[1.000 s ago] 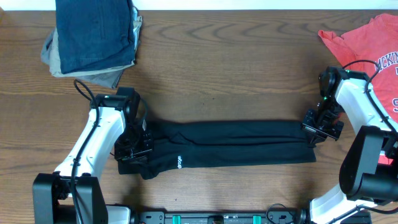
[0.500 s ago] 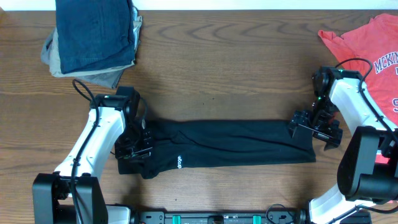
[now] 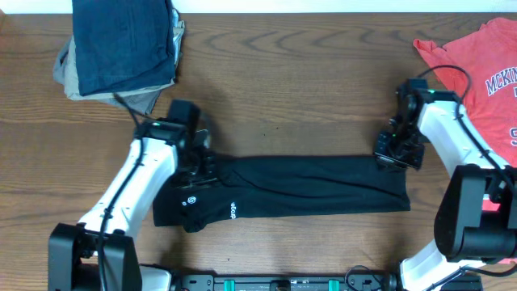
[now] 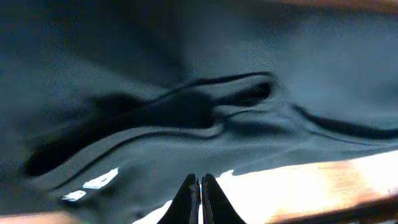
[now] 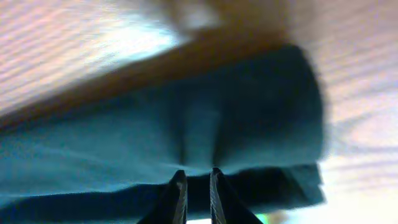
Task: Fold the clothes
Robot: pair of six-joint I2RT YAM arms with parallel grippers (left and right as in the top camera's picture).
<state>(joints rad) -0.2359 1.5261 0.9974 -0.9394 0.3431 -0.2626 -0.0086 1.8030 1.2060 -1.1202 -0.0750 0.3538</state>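
Note:
The black T-shirt (image 3: 307, 190) lies folded into a long flat strip across the near table, with small white logo lettering (image 3: 233, 212) near its left end. My left gripper (image 3: 202, 162) hovers over the strip's upper left edge. In the left wrist view its tips (image 4: 201, 180) are pressed together with nothing between them, above rumpled black cloth (image 4: 186, 112). My right gripper (image 3: 395, 154) is over the strip's upper right corner. Its jaws (image 5: 198, 175) stand slightly apart above the black cloth (image 5: 155, 143). The coral-red T-shirt (image 3: 477, 73) with white lettering lies at the far right.
A stack of folded clothes, blue denim (image 3: 125, 40) on top of grey-tan pieces, sits at the back left. The wooden table (image 3: 307, 89) runs between the stack and the red shirt. The arm bases stand at the front edge.
My left gripper has moved up and right off the strip's left end, uncovering a white logo there. My right gripper has moved left and back, staying over the strip's upper right corner. The strip stays flat.

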